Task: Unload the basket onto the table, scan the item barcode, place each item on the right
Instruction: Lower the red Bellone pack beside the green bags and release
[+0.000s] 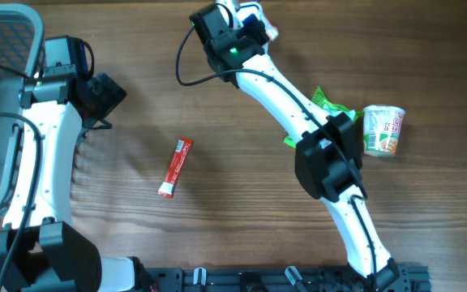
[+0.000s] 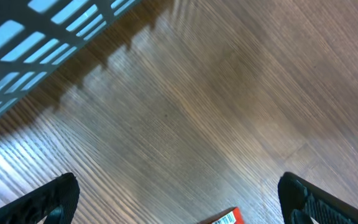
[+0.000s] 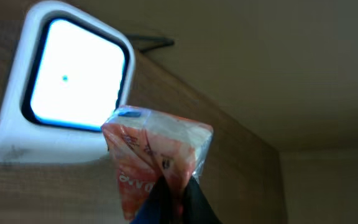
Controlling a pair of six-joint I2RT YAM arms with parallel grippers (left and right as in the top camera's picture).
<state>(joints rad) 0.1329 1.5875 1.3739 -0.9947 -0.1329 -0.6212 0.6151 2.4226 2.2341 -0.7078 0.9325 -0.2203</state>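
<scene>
The right gripper (image 3: 176, 198) is closed tight on the lower edge of a small orange-red packet (image 3: 154, 155), and its two dark fingers (image 3: 161, 200) pinch the wrapper between them. The packet stands up from the fingers, with a white and blue part at its top. It is held just in front of the scanner (image 3: 17, 134), a white box with a bright glowing window, and the top of the packet covers the lower right corner of that window. In the overhead view this arm reaches from the near right side of the table (image 1: 242, 195) to the far edge at the middle, and there the packet shows as a small pale and red thing beside the gripper. A green packet (image 1: 327, 100) lies partly under this arm, and just to the right of it a noodle cup (image 1: 384, 130) lies on its side. The left gripper (image 2: 179, 196) is wide open over bare wood and holds nothing. It is on the left side of the table, just beside the grey mesh basket (image 1: 6, 49). A red stick packet (image 1: 175, 167) lies flat near the middle of the table, apart from both grippers; its end with the barcode shows at the bottom edge of the left wrist view.
</scene>
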